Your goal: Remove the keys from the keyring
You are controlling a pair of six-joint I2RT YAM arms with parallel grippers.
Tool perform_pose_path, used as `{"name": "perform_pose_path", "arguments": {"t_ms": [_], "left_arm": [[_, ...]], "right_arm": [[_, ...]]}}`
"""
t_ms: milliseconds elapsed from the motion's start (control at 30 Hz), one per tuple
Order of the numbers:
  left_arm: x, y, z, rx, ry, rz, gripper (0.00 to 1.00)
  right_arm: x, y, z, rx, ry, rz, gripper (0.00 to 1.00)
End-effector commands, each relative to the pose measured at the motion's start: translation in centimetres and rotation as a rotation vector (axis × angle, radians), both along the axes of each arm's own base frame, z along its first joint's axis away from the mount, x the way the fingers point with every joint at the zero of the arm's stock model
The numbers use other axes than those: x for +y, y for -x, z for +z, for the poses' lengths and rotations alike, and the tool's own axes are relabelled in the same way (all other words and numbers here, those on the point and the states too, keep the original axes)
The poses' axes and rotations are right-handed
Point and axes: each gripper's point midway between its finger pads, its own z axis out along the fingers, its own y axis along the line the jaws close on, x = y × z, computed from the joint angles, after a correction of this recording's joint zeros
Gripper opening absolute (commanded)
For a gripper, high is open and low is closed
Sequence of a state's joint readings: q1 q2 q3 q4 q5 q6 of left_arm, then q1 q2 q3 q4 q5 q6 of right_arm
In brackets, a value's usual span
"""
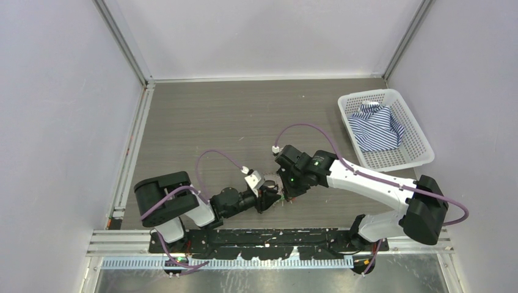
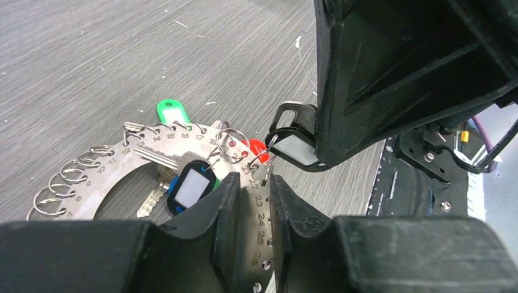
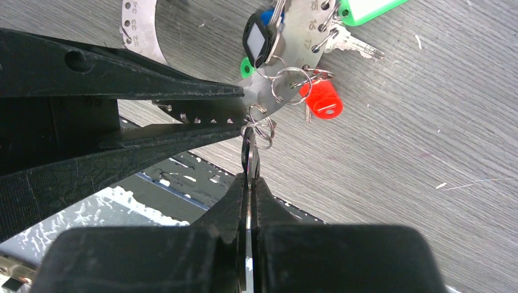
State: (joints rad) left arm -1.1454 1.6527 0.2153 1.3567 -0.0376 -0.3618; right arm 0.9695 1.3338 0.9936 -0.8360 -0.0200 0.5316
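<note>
Top view: both arms met at the middle of the table's (image 1: 244, 116) near edge, with left gripper (image 1: 267, 200) and right gripper (image 1: 284, 190) tip to tip. What they worked on was too small to tell from there. A white basket (image 1: 404, 162) holding a striped cloth (image 1: 375, 125) sat toward the far right corner, well apart.

Left wrist: the left fingers (image 2: 226, 207) were partly open around the flat band of the keyring (image 2: 122, 171) - 1 finger on each edge, at the stretch stamped 22 to 26. The keyring was a numbered silver arc with small split rings (image 2: 61, 183) along its outer rim. On it were a green-headed key (image 2: 171, 113), a blue-and-black-headed key (image 2: 192, 186), a red-headed key (image 2: 256, 148) and a bare silver key (image 2: 153, 201) partly under the band. The right gripper filled the upper right, clamped on a black-headed key (image 2: 294, 146) with a white label, just beside the left fingertips.

Right wrist: the right fingers (image 3: 235, 201) were pressed tight on the black-headed key, seen edge-on. Its split ring was hooked to the keyring's rim. The left fingers reached in from the left, partly open around the band - the red and green heads lay past them on the table.
</note>
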Motion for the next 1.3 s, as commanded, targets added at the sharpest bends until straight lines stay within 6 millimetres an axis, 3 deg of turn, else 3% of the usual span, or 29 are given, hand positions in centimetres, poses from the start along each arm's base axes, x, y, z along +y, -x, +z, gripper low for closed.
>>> {"name": "perform_pose_path", "arguments": {"t_ms": [0, 433, 633, 833, 1267], "left_arm": [[-0.3, -0.8, 2.0, -0.114, 0.035, 0.018, 0.26], [-0.9, 0.2, 2.4, -0.232, -0.001, -0.078, 0.27], [-0.1, 0.1, 2.9, -0.334, -0.032, -0.095, 0.26], [0.3, -0.3, 3.4, -0.343, -0.017, -0.143, 0.26], [-0.8, -0.5, 4.1, -0.349, -0.066, -0.229, 0.27]], "right_arm": [[1.1, -0.8, 2.8, -0.07, -0.081, 0.003, 0.01], [1.3, -0.9, 3.3, -0.089, -0.102, 0.005, 0.01], [1.1, -0.8, 3.5, -0.098, -0.111, 0.008, 0.01], [0.6, -1.3, 4.0, -0.147, -0.117, 0.012, 0.01], [0.6, -1.7, 5.0, -0.205, -0.148, 0.039, 0.01]]}}
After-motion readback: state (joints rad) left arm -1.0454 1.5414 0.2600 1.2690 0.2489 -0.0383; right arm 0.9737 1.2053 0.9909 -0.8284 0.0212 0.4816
